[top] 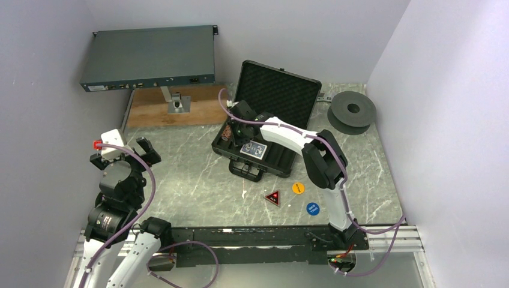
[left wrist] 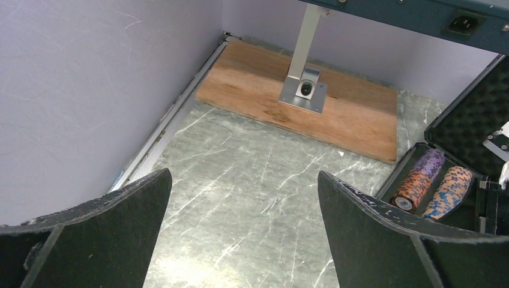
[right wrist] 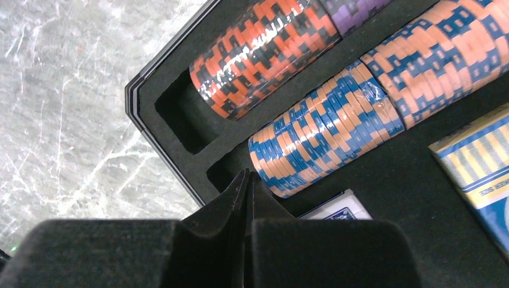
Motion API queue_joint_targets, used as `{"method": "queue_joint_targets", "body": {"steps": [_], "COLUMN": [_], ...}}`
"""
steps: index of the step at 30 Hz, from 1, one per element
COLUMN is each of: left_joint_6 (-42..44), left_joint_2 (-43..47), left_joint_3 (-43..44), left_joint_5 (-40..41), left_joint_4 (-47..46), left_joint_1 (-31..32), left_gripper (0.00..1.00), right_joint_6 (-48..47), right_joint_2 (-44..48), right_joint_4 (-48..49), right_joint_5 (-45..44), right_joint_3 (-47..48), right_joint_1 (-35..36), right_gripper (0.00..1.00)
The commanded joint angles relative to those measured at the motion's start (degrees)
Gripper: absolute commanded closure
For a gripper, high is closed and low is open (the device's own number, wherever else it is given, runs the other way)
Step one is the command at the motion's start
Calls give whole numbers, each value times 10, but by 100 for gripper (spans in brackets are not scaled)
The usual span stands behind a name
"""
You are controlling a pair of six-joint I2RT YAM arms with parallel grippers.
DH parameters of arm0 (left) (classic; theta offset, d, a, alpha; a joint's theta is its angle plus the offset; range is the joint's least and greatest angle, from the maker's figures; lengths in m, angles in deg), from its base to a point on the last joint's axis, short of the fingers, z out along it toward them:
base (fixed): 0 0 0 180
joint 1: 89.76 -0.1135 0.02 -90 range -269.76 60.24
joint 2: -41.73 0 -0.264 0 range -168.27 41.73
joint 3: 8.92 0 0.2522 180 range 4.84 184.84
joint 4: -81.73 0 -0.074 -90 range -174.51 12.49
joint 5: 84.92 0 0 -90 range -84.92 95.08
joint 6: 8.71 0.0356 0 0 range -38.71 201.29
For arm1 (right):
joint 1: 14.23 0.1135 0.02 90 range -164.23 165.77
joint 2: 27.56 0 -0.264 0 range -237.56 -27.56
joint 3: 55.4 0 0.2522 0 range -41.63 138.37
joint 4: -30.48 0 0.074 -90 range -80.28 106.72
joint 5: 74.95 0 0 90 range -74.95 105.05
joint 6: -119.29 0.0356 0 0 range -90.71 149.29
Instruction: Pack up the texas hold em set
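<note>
While the left hand (top: 123,155) hangs above the table (top: 192,174) well to the left of the briefcase (top: 282,90), its two fingers spread wide apart and holding nothing, the right arm stretches forward over the case.

The black briefcase lies open, its lid propped upright to show egg-crate foam and its handle facing the arms. The right hand (right wrist: 246,183) sits low over the left end of the briefcase's base. Its fingers are pressed flat together with nothing between them. The tips are just beside the end of a blue-and-tan chip roll (right wrist: 324,126); whether they touch it cannot be told.

That roll lies in a foam slot inside the briefcase, end to end with another tan roll. In the slot next to it, nearer the briefcase's outer wall, lies an orange-and-black chip roll (right wrist: 264,54) with a purple one behind it. A short stretch of bare foam shows at the end of each slot. A blue card deck (top: 253,150) lies flat in the briefcase beside the chips.

Three small buttons lie on the table just in front of the briefcase: a red-triangle button (top: 273,198) closest to its handle, an orange button (top: 298,188) beside it, and a blue button (top: 313,208) a little farther out.

Behind and left of the briefcase, a grey rack unit (top: 150,57) stands on a post over a wooden board (top: 150,111). A dark spool (top: 353,111) lies just right of the briefcase's lid.
</note>
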Motion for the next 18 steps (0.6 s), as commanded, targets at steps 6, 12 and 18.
{"method": "queue_joint_targets", "body": {"steps": [6,12,18], "left_joint_6": [12,9,14], "left_joint_2": [-1,-8,-5], "left_joint_3": [-2,3,-2], "left_joint_5": [10,8,5], "left_joint_4": [-22,-17,-24], "left_joint_1": [-4,-5,-6], "left_gripper": [2,2,2], "right_joint_6": [-23,-25,-27], "right_joint_2": [-13,0,68], "right_joint_4": [-2,-6,0], "right_joint_5": [-32,-4,33], "right_joint_3": [48,58,45], "right_joint_1": [-34,-42,-42], "right_gripper": [98,90,70]}}
